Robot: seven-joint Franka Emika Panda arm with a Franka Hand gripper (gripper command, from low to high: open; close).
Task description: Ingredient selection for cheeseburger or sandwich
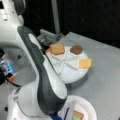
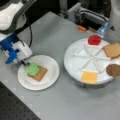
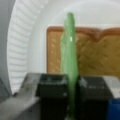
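Note:
My gripper is shut on the green lettuce piece, which shows edge-on between the black fingers. Under it a tan toast square lies on the white paper plate. In a front view the gripper is at the plate's left rim, with the lettuce over the toast. The white divided tray carries the red tomato disc, another toast square, the brown patty and the cheese square.
In a front view the arm's grey and white body fills the left, hiding part of the paper plate. The tray stands behind it with toast, patty and cheese. Metal hardware lies beyond the tray.

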